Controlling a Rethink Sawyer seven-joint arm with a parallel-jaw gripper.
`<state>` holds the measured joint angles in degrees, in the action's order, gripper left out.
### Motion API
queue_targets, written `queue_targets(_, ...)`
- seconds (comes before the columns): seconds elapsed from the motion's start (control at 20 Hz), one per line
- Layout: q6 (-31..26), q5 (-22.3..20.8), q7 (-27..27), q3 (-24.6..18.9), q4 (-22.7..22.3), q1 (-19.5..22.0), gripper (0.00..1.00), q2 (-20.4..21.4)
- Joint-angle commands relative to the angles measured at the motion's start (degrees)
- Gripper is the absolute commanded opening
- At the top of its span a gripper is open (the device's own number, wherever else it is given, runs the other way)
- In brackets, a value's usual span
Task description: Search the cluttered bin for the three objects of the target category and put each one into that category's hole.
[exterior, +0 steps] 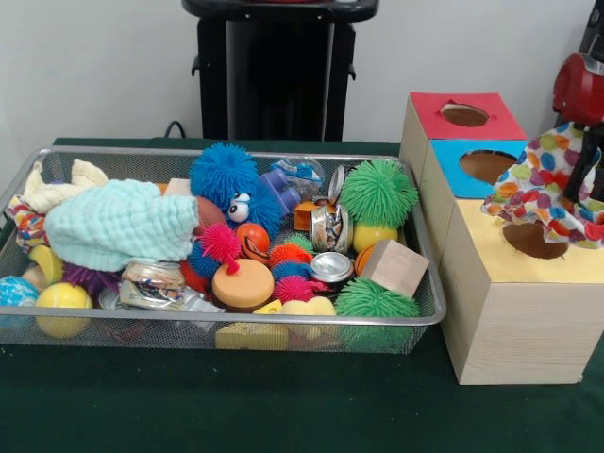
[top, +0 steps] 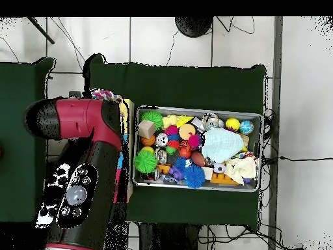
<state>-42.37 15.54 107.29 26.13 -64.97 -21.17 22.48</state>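
Note:
The silver wire-mesh bin (exterior: 236, 321) lies on the left of the green table, full of toys, balls, cans and cloths; it also shows in the overhead view (top: 195, 108). The hole (exterior: 533, 241) is in the yellow top of the nearest wooden box, at the right. My gripper (exterior: 587, 165) hangs over that box, shut on a multicoloured polka-dot cloth (exterior: 543, 184). The cloth's lower edge droops onto the hole's far rim. In the overhead view the red arm (top: 88, 124) hides the boxes, and the cloth (top: 107, 96) shows beside it.
The blue-topped box (exterior: 486, 165) and the red-topped box (exterior: 462, 115) stand behind the yellow one. In the bin lie a mint cloth (exterior: 123, 226), a cream cloth (exterior: 57, 193), a blue fuzzy toy (exterior: 226, 179), green spiky balls (exterior: 377, 193) and a wooden cube (exterior: 394, 267).

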Motion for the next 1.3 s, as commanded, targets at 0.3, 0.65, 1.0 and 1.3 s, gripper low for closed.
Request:
queue_targets(0.3, 5.2, -3.4, 3.1, -9.3, -7.5, 2.3, 0.0, -2.6)
queue_targets(0.65, 8.6, -4.3, 2.7, -10.2, -8.5, 2.9, 0.0, -4.0)
queue_targets(1.0, 10.2, -5.4, 2.6, -9.5, -9.2, 2.9, 0.0, -4.3)
queue_targets(1.3, 5.9, -8.1, 3.7, -5.5, -8.3, 1.1, 0.0, -3.8)
